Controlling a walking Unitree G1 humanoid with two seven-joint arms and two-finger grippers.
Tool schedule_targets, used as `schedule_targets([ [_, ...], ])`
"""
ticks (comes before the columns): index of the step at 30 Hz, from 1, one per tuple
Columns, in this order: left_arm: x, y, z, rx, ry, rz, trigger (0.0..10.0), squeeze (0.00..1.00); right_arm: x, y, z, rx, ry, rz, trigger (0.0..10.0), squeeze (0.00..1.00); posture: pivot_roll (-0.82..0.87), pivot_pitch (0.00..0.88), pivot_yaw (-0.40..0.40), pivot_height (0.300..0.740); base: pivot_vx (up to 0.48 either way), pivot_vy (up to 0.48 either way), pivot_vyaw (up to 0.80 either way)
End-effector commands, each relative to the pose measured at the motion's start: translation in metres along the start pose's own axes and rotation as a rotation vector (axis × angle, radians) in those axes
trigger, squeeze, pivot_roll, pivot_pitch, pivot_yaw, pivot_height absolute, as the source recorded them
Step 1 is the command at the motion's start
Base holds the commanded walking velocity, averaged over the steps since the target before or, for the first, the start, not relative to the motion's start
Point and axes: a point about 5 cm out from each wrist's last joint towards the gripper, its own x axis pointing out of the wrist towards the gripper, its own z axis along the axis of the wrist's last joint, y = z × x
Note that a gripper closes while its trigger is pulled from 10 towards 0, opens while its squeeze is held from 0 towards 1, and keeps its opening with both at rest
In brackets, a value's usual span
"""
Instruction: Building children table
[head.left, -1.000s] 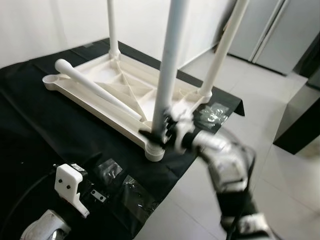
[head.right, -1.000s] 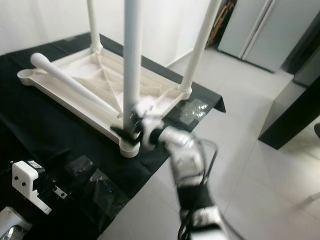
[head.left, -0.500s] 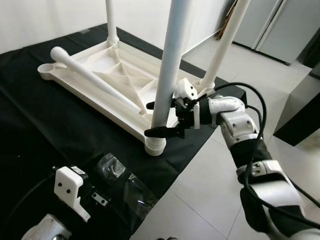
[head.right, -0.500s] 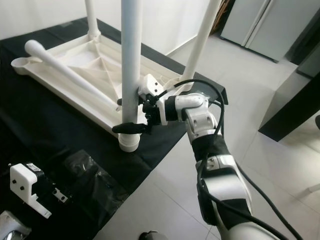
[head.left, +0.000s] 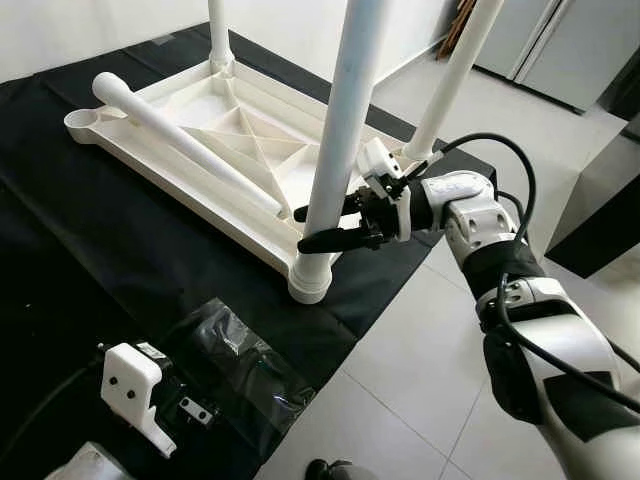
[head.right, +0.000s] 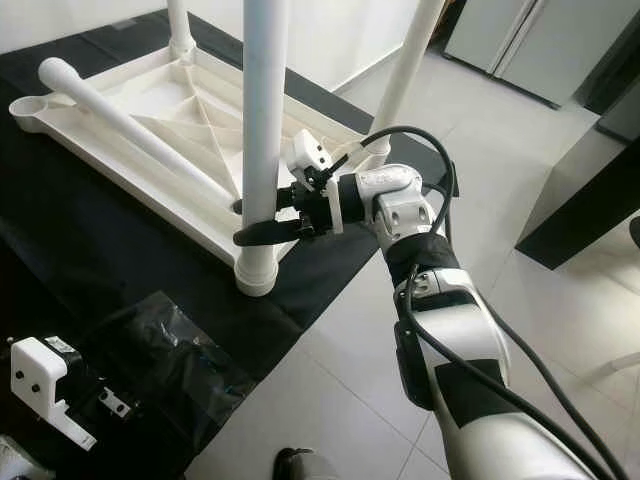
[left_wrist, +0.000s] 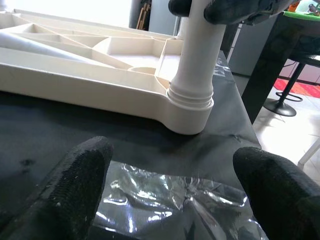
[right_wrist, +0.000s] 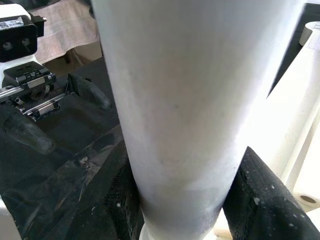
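The white children's table top (head.left: 180, 195) lies upside down on a black cloth (head.left: 90, 240). Three white legs stand upright in its corners: the near one (head.left: 345, 120), one at the far right (head.left: 450, 85) and one at the far left (head.left: 218, 30). A loose leg (head.left: 190, 150) lies slantwise across the frame. My right gripper (head.left: 303, 228) is shut on the near leg a little above its socket (head.left: 310, 285), one black finger (right_wrist: 260, 200) on each side. Low over the cloth, my left gripper (left_wrist: 175, 170) stands open above a clear plastic bag (left_wrist: 165, 195), facing that socket.
Clear plastic bags (head.left: 240, 360) lie on the cloth in front of the table's near corner. The cloth ends at an edge (head.left: 360, 330), with grey floor tiles (head.left: 420, 390) beyond. A dark cabinet (head.left: 600, 200) stands at the right, and a white wall is behind.
The view has shifted. My right gripper, low near the leg's socket a second ago, now holds the near leg slightly higher. The left arm stays at the bottom left.
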Motion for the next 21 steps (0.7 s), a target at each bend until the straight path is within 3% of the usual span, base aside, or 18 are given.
schedule_targets([
  [1, -0.002, -0.004, 0.000, -0.008, 0.011, -0.015, 10.0, 0.00, -0.002, 0.001, -0.003, 0.010, 0.002, 0.012, 0.0, 0.00, 0.04, 0.227, -0.148, 0.740, 0.000, 0.000, 0.00],
  [2, -0.002, -0.004, 0.000, -0.008, 0.011, -0.015, 10.0, 0.00, -0.002, 0.001, -0.003, 0.010, 0.002, 0.012, 0.0, 0.00, 0.04, 0.227, -0.148, 0.740, 0.000, 0.000, 0.00],
  [3, 0.000, -0.003, -0.001, -0.009, 0.011, -0.013, 10.0, 0.00, -0.014, 0.000, -0.007, -0.020, 0.033, -0.081, 0.0, 0.00, 0.00, 0.202, -0.172, 0.740, 0.000, 0.000, 0.00],
  [5, 0.002, -0.002, -0.003, -0.010, 0.004, -0.010, 10.0, 0.00, -0.017, 0.011, -0.020, 0.002, 0.023, -0.271, 0.0, 0.00, -0.02, 0.191, -0.184, 0.740, 0.000, 0.000, 0.00],
  [7, 0.003, -0.001, -0.004, -0.011, 0.003, -0.009, 10.0, 0.00, -0.018, 0.014, -0.023, 0.012, 0.017, -0.314, 0.0, 0.00, -0.02, 0.191, -0.184, 0.740, 0.000, 0.000, 0.00],
  [8, 0.004, 0.000, -0.004, -0.011, 0.001, -0.009, 10.0, 0.00, 0.002, 0.014, -0.043, 0.102, -0.019, -0.734, 0.0, 0.00, -0.03, 0.174, -0.188, 0.740, 0.000, 0.000, 0.00],
  [9, 0.004, 0.000, -0.004, -0.011, 0.001, -0.009, 10.0, 0.00, 0.002, 0.014, -0.043, 0.102, -0.019, -0.734, 0.0, 0.00, -0.03, 0.174, -0.188, 0.740, 0.000, 0.000, 0.00],
  [10, 0.004, 0.002, -0.005, -0.010, 0.001, -0.010, 10.0, 0.00, 0.000, 0.020, -0.063, 0.236, 0.005, -1.207, 0.0, 0.00, -0.04, 0.173, -0.185, 0.740, 0.000, 0.000, 0.00],
  [11, 0.005, 0.003, -0.004, -0.007, -0.001, -0.012, 10.0, 0.00, 0.015, 0.061, -0.093, 0.371, 0.107, -1.216, 0.0, 0.00, -0.03, 0.171, -0.179, 0.740, 0.000, 0.000, 0.00],
  [12, 0.005, 0.003, -0.004, -0.007, -0.001, -0.012, 10.0, 0.00, 0.015, 0.061, -0.093, 0.371, 0.107, -1.216, 0.0, 0.00, -0.03, 0.171, -0.179, 0.740, 0.000, 0.000, 0.00],
  [13, 0.006, 0.004, -0.005, 0.002, 0.001, -0.016, 10.0, 0.00, 0.022, 0.091, -0.104, 0.371, 0.178, -1.191, 0.0, 0.00, -0.01, 0.157, -0.172, 0.740, 0.000, 0.000, 0.00],
  [14, 0.006, 0.004, -0.005, 0.002, 0.001, -0.016, 10.0, 0.00, 0.022, 0.091, -0.104, 0.371, 0.178, -1.191, 0.0, 0.00, -0.01, 0.157, -0.172, 0.740, 0.000, 0.000, 0.00],
  [15, 0.007, 0.005, -0.007, 0.011, 0.006, -0.018, 10.0, 0.00, 0.030, 0.108, -0.101, 0.291, 0.181, -1.040, 0.0, 0.00, -0.02, 0.144, -0.165, 0.740, 0.000, 0.000, 0.00],
  [16, 0.007, 0.005, -0.007, 0.011, 0.006, -0.018, 10.0, 0.00, 0.030, 0.108, -0.101, 0.291, 0.181, -1.040, 0.0, 0.00, -0.02, 0.144, -0.165, 0.740, 0.000, 0.000, 0.00],
  [18, 0.010, 0.010, -0.010, 0.004, 0.000, -0.016, 10.0, 0.00, 0.025, 0.092, -0.095, 0.258, 0.156, -1.104, 0.0, 0.00, -0.03, 0.118, -0.166, 0.740, 0.000, 0.000, 0.00],
  [21, 0.014, 0.013, -0.010, 0.015, -0.007, -0.009, 10.0, 0.00, 0.025, 0.089, -0.091, 0.282, 0.154, -1.146, 0.0, 0.00, -0.04, 0.109, -0.154, 0.740, 0.000, 0.000, 0.00],
])
